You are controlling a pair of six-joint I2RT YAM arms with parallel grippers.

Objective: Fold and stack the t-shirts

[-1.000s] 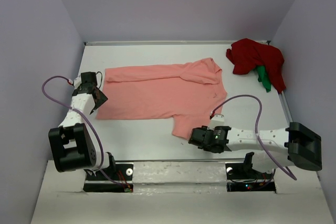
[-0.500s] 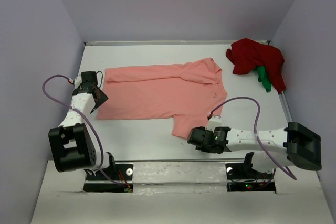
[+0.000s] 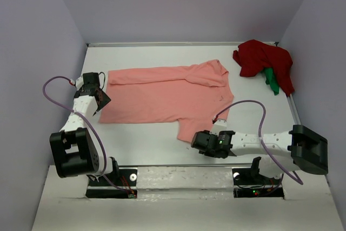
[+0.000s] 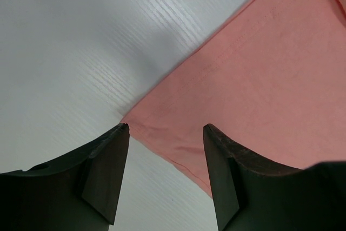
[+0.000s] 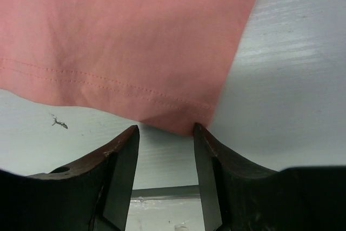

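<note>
White table (image 3: 157, 57) between lilac walls (image 3: 178, 4). The salmon-pink shirt (image 3: 162, 94) lies flat mid-table, its length running left to right, collar right, hem left. A dark red shirt (image 3: 262, 58) is bunched over a green shirt (image 3: 273, 83) in the far right corner. The left gripper (image 4: 165, 133) is raised, jaws apart over the hem's near corner. The right gripper (image 5: 165, 131) has its jaws apart at the near sleeve's edge. Bare tabletop shows along the near side.

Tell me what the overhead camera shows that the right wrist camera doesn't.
Only overhead: the whole pink shirt laid out, the dark red shirt and green shirt bunched at the far right corner, and the left pincer by the pink shirt's left edge.
Only the right wrist: the sleeve stitching up close, a small dark mark on the table, and the right pincer open, its fingers either side of the sleeve corner.
Both: pink shirt, table, right pincer.
</note>
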